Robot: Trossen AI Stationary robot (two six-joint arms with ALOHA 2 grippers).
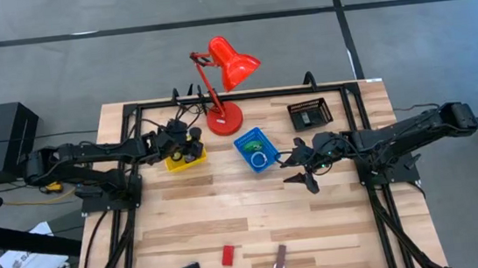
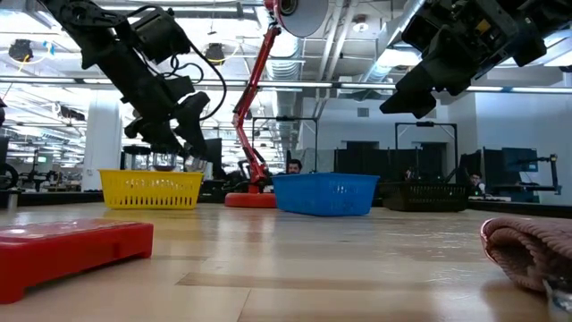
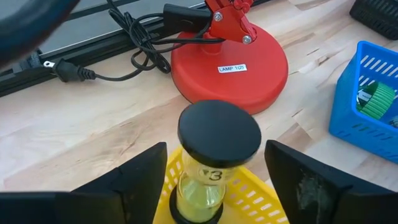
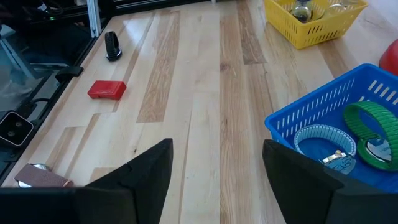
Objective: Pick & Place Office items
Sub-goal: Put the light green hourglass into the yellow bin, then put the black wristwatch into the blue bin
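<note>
Low view: red block [image 2: 67, 255] cut by left edge, brown-silver bar [image 2: 532, 255] cut by right edge and blurred. Lamp shade [image 2: 304, 13] cropped at top edge. Left wrist view: sand timer [image 3: 214, 165] cut off at bottom edge, base hidden inside yellow tray [image 3: 249, 199]; blue tray [image 3: 367, 99] cropped at right edge. Right wrist view: yellow tray contents at upper right too small to tell. High view: items in black tray [image 1: 309, 113] too small to make out.

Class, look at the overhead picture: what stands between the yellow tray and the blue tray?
In the high view, the red desk lamp's base stands between the yellow tray and blue tray, slightly behind their line.
</note>
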